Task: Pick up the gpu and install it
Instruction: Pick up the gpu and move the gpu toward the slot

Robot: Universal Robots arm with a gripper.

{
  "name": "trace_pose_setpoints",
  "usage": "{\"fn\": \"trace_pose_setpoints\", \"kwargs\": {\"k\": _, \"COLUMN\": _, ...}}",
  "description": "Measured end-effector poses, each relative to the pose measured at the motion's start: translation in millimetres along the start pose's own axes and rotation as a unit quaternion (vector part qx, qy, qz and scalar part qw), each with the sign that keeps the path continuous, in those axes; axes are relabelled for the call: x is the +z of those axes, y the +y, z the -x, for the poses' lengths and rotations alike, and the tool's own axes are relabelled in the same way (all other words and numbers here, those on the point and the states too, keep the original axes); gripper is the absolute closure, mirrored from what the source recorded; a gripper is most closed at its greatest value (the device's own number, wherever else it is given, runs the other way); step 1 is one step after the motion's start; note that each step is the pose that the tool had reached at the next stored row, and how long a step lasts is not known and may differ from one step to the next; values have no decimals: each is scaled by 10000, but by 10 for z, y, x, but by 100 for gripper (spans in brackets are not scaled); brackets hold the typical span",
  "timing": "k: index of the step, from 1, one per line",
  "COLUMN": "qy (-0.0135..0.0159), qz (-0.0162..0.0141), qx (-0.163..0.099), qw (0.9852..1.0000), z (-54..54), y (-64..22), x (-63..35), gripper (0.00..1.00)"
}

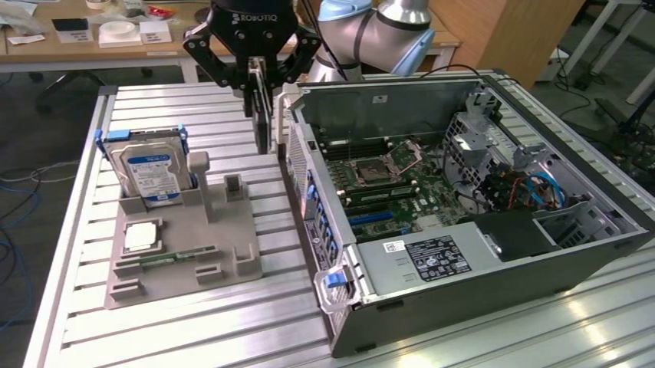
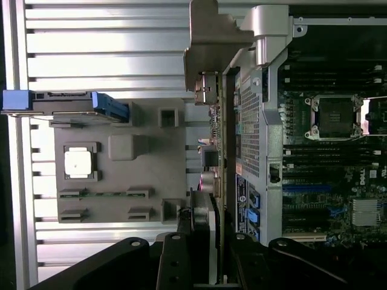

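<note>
My gripper (image 1: 260, 83) is shut on the gpu (image 1: 265, 115), a thin dark card that hangs on edge below the fingers. It is held in the air over the gap between the grey parts holder (image 1: 184, 230) and the open computer case (image 1: 461, 192), close to the case's rear wall. In the wrist view the gpu (image 2: 216, 151) appears edge-on with its metal bracket (image 2: 211, 36) at the far end, and my gripper (image 2: 204, 244) clamps its near end. The motherboard (image 1: 384, 180) lies exposed inside the case.
The grey holder carries a silver blue-labelled hard drive (image 1: 149, 172) standing upright, a processor chip (image 1: 140, 236) and a slim green memory stick (image 1: 174, 257). The slatted aluminium table (image 1: 205, 330) runs around both. A wooden desk with small boxes (image 1: 113, 34) stands behind.
</note>
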State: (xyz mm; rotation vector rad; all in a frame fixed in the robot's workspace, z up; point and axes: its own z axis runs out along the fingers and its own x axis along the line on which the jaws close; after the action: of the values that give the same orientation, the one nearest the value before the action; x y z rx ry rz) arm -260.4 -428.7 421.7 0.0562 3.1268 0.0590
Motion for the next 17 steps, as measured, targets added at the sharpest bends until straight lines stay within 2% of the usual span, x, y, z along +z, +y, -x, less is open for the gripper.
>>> {"fn": "trace_pose_setpoints", "kwargs": {"k": 17, "qy": 0, "qz": 0, "qx": 0, "qw": 10000, "z": 92, "y": 3, "x": 2, "gripper": 72}}
